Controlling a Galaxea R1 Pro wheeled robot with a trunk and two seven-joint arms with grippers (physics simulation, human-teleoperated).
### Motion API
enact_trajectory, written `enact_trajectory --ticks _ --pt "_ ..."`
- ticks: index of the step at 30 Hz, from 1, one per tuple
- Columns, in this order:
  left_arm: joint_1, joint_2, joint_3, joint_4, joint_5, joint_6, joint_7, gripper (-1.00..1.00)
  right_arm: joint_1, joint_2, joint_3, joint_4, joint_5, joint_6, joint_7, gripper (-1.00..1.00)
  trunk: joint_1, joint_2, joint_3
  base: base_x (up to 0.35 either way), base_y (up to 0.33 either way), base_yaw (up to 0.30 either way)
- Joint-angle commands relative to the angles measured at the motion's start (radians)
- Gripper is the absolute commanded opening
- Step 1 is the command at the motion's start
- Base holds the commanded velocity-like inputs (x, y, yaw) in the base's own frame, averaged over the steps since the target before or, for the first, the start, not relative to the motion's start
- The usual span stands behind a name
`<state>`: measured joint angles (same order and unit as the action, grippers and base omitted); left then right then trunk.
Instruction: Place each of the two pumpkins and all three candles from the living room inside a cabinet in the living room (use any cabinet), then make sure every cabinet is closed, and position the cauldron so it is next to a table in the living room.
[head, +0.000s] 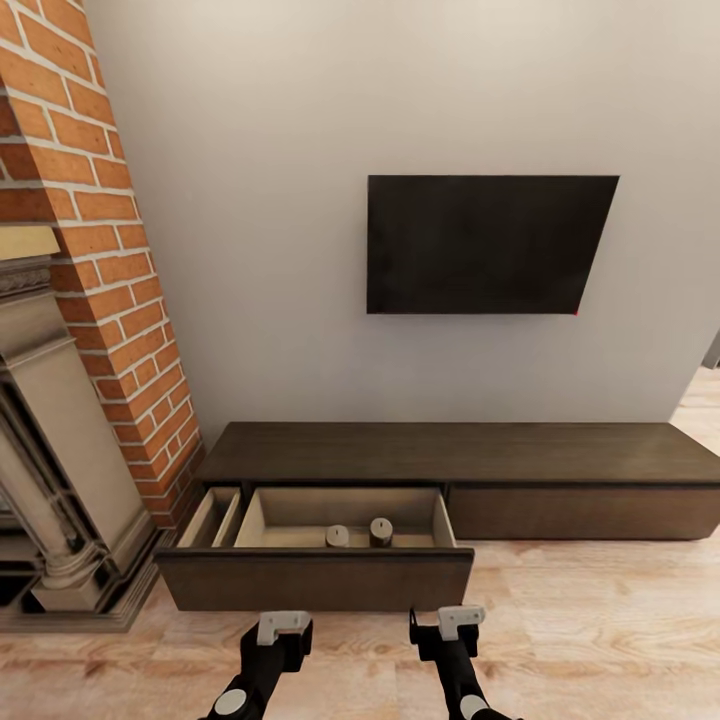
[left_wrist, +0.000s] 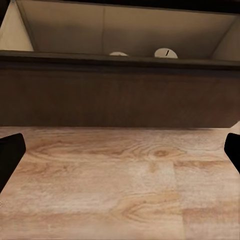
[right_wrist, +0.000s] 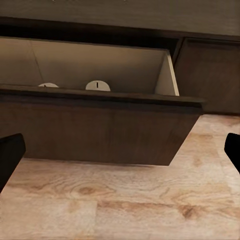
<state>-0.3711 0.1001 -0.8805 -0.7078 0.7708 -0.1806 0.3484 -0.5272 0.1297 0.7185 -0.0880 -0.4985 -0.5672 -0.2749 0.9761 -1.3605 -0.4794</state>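
A long, low dark-brown cabinet runs along a pale wall under a black wall screen, with a brick fireplace off to the robot's left. The cabinet's left drawer is pulled fully out, directly ahead of both pincers. Two candles stand upright side by side in it, near its front wall: one ahead of the left gripper, the other just beyond it toward the right gripper. Both pincers hang low over the wood floor, close to the drawer front without touching it. In the wrist views each one's dark fingertips sit at opposite edges, so both are spread wide and hold nothing. The candles look like small, rigid, light stubs, probably easy to tip, best pinched across their round sides. The drawer front is plain and handleless; it likely slides easily with a flat push against its face.
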Motion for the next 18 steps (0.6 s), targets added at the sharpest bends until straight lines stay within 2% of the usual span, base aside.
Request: enact_trajectory --ticks 1,7,11,18 --pt "-0.002 0.002 -0.008 -0.001 0.011 -0.007 0.007 1.0 -0.001 0.0 0.009 0.001 -0.005 -0.002 -0.006 1.0 0.0 -0.001 -0.001 0.133 0.092 0.0" --pt "-0.002 0.002 -0.007 -0.001 0.012 -0.006 0.007 1.0 -0.001 0.001 0.009 0.0 -0.005 -0.002 -0.006 1.0 0.0 -0.001 -0.001 0.049 0.204 0.0" --pt "-0.002 0.002 -0.008 -0.001 0.012 -0.006 0.007 1.0 -0.001 0.002 0.009 -0.002 -0.005 -0.002 -0.006 1.0 0.0 -0.001 -0.001 0.005 0.081 0.0" --pt "-0.002 0.002 -0.008 -0.001 0.013 -0.005 0.007 1.0 -0.001 0.001 0.009 -0.001 -0.005 -0.002 -0.006 1.0 0.0 -0.001 0.006 -0.11 0.186 -0.056"
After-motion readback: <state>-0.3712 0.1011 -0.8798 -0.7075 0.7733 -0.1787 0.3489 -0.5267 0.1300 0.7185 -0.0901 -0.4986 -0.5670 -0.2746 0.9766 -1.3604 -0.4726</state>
